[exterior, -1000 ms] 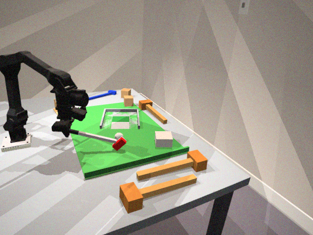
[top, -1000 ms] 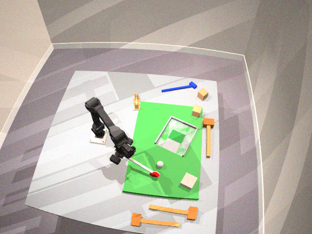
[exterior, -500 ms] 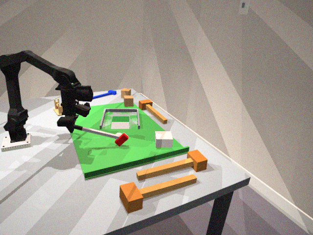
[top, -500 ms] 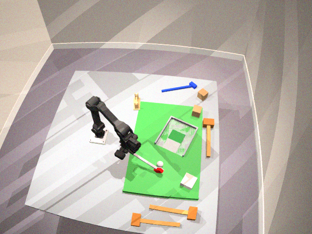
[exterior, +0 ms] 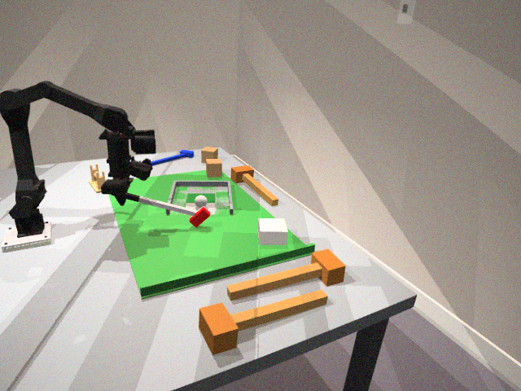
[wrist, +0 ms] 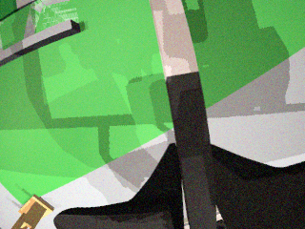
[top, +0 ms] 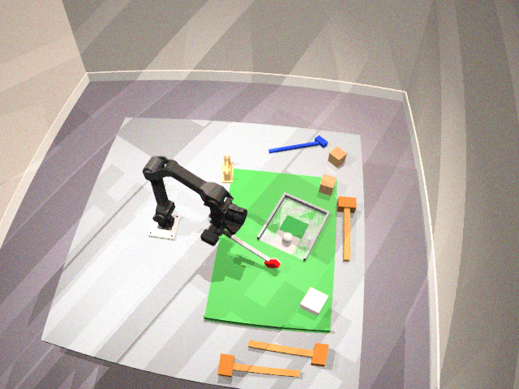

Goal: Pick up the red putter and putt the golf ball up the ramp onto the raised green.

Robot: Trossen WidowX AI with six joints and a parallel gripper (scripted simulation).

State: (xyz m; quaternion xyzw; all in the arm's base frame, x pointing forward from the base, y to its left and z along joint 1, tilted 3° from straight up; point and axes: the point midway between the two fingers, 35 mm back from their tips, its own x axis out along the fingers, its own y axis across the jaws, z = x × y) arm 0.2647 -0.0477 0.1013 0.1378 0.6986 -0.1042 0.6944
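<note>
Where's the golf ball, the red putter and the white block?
golf ball (top: 286,238): top view, middle of the ball.
red putter (exterior: 199,217): exterior view, on its red head.
white block (top: 314,300): top view, on its top face.

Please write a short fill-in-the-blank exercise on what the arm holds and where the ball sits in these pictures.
1. The gripper is shut on the ____ of the red putter.
2. The golf ball sits on the ____, inside the grey walled frame.
3. The white block rests on the ____ mat.

Missing: shaft; ramp; green
</note>
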